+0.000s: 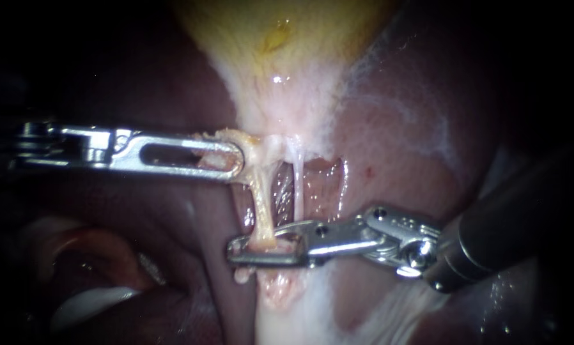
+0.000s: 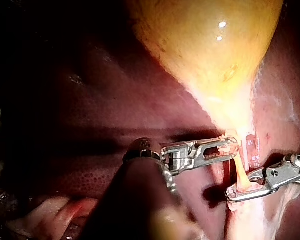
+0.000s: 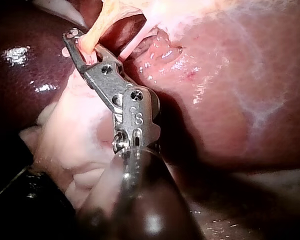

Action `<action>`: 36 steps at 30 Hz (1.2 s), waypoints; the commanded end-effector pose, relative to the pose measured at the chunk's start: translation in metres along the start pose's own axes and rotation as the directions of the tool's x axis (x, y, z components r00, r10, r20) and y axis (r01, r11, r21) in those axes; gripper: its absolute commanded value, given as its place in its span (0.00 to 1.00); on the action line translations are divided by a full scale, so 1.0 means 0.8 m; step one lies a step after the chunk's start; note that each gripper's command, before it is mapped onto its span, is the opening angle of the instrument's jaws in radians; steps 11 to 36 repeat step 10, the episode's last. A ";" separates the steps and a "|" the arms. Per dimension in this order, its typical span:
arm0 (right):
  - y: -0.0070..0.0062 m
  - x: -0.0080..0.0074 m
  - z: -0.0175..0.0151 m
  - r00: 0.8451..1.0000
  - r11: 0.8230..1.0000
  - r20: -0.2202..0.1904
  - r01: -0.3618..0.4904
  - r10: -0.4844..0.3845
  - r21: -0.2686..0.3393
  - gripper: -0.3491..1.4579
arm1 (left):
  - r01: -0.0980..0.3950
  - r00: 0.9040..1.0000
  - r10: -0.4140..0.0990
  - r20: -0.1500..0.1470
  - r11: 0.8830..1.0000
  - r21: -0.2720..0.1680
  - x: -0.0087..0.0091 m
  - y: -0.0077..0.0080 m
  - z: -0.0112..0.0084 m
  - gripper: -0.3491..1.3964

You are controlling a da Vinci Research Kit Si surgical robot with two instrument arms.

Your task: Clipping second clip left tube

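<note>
- Now the jaws of our left instrument (image 1: 238, 160) clamp tissue at the neck of the gallbladder (image 1: 280, 64).
- Jaws of our right instrument (image 1: 234, 249) are clenched on the left tube (image 1: 261, 201), low down, over the liver (image 1: 415, 128).

Left tube (image 1: 260, 204), yellowish, stretched taut, upright below the gallbladder (image 1: 280, 51) neck

Wet, dark-red liver (image 1: 421, 172) under a central light, blackness around
</note>
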 end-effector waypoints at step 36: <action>0.0002 -0.0001 0.0000 1.000 1.000 0.000 0.001 -0.001 -0.002 0.00 | 0.000 1.000 0.000 -0.001 1.000 0.001 -0.0001 0.0001 0.0001 0.00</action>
